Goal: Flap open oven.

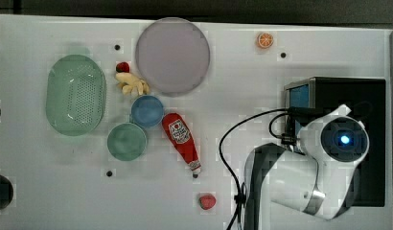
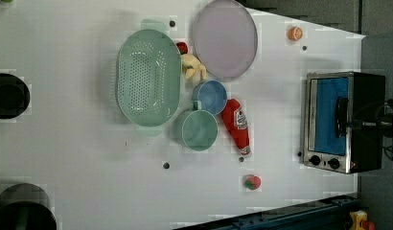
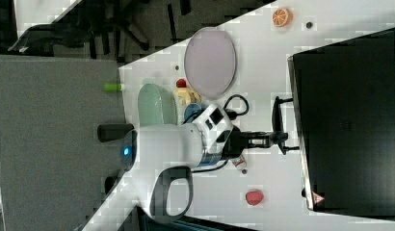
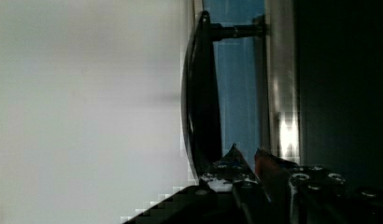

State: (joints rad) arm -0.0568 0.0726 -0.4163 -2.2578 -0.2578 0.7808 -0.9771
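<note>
The oven (image 2: 364,96) is a black box with a silver front frame (image 4: 278,93), a blue-tinted glass door (image 2: 331,115) and two black knobs (image 2: 324,161); it stands at the left view's right. Its door looks closed against the frame. A dark bar handle (image 4: 199,93) stands off the glass on posts. My gripper (image 4: 245,150) reaches over the oven's top (image 3: 349,120) to the door's front, at one end of the handle (image 3: 276,120). Its fingers (image 4: 232,156) lie close together over the glass just behind the bar, with a narrow gap and nothing between them.
In the top view a red ketchup bottle (image 1: 181,139), a blue bowl (image 1: 147,110), a green cup (image 1: 127,141), a green colander (image 1: 75,94) and a lilac plate (image 1: 172,55) sit left of the oven. A red toy fruit (image 1: 207,201) lies near the arm's base, and a black cable (image 1: 228,143) loops beside it.
</note>
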